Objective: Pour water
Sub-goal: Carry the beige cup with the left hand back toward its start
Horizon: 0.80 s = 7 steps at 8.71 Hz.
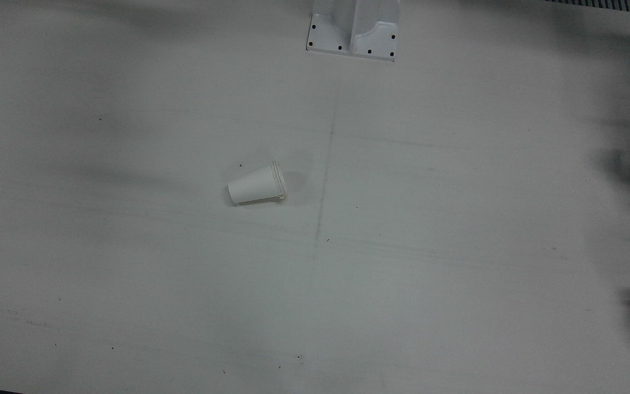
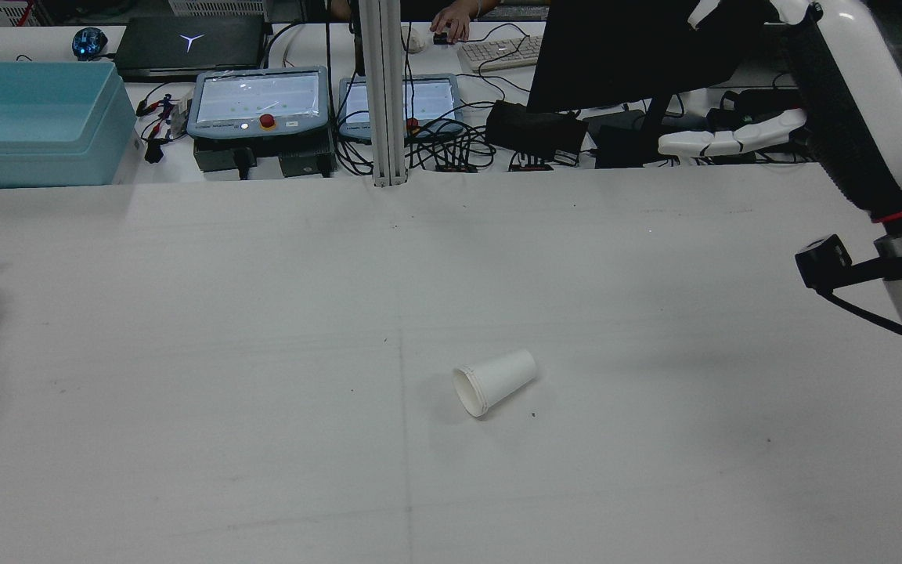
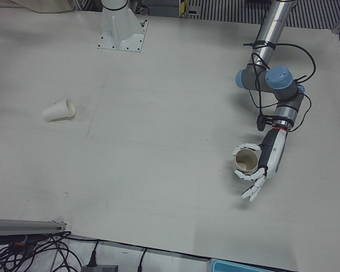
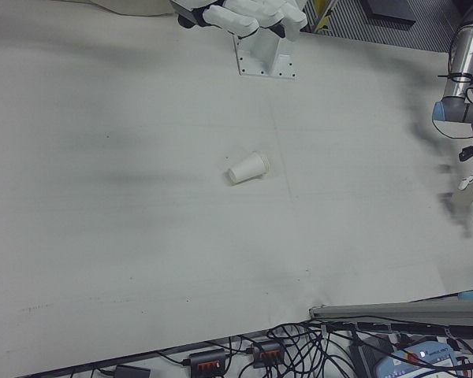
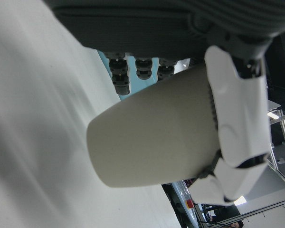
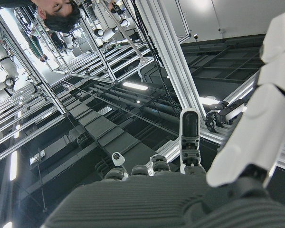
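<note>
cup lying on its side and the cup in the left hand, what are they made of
Tipped cup: likely paper, matte white, with a thin rolled rim and ridges below it. Held cup: probably paper too, matte off-white to beige, dull with no gloss in the left hand view. The left hand wraps it in glossy white, plastic-looking fingers.

The fallen cup (image 1: 256, 184) looks like matt white paper, its rim ribbed. The held cup (image 3: 247, 158) is matt cream paper. The left hand (image 3: 259, 170) has glossy white plastic shells (dark ribbed cloth on the back). The table (image 1: 457, 219) is matt, faintly scuffed.
</note>
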{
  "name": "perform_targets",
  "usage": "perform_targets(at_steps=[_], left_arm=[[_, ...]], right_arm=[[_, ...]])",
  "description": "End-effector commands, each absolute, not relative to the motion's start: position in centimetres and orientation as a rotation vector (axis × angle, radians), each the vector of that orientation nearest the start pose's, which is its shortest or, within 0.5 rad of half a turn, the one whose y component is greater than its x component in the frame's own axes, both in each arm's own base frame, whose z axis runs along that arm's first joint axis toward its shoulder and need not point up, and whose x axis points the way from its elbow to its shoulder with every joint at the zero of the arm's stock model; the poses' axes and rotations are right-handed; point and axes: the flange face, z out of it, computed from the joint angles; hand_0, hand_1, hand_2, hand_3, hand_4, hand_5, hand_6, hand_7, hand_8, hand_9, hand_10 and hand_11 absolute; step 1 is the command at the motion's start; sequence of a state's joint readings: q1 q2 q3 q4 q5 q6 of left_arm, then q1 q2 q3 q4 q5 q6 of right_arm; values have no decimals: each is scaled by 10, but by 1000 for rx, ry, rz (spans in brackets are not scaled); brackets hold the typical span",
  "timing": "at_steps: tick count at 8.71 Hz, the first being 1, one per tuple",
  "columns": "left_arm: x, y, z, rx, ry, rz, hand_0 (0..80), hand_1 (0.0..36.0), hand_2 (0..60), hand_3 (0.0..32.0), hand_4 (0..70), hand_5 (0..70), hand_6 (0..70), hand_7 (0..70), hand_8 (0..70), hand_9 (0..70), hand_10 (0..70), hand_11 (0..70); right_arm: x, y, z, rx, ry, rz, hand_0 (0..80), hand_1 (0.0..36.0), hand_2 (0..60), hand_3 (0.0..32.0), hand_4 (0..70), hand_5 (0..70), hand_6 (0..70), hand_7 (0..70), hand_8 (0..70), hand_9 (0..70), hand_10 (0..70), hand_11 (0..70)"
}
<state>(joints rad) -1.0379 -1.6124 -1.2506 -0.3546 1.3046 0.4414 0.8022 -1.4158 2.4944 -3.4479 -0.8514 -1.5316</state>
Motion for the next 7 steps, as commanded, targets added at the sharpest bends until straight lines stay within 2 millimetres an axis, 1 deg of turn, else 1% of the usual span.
perform_targets(at_steps=[1,2,3,4,5,6,7], left_arm=[[104,-493,814,180,1985,-1786,543,360,600,0,382,598,102,145,50,85,94,161],[101,-488,818,177,1985,-1786,548,353,600,0,377,578,101,146,49,84,93,159],[100,-486,819,172,1987,-1788,552,337,600,0,368,546,95,141,44,77,91,155],[98,-482,823,173,1974,-1794,556,329,600,0,348,413,88,133,35,63,86,150],[96,-479,825,173,1970,-1799,555,331,600,0,337,313,80,124,24,48,83,146],[93,-474,829,175,1967,-1799,563,307,523,0,325,205,74,107,18,34,74,133],[91,-471,837,174,1958,-1806,568,292,437,0,308,132,65,89,11,23,65,120]], right_arm=[[-117,-406,255,-1612,2713,-1604,448,109,142,0,134,504,46,75,0,5,0,9],[-117,-406,255,-1612,2713,-1604,447,107,140,0,134,503,47,76,0,6,1,10],[-117,-406,255,-1610,2715,-1604,448,107,139,0,133,499,46,75,0,5,1,10],[-117,-406,254,-1609,2713,-1604,447,108,143,0,133,501,46,74,0,5,2,11],[-115,-403,251,-1602,2712,-1596,447,108,144,0,131,495,46,76,0,6,1,11],[-114,-402,250,-1598,2711,-1592,450,109,139,0,130,495,46,74,0,6,1,11],[-114,-402,250,-1598,2711,-1591,452,109,137,0,130,480,46,75,0,7,2,12]])
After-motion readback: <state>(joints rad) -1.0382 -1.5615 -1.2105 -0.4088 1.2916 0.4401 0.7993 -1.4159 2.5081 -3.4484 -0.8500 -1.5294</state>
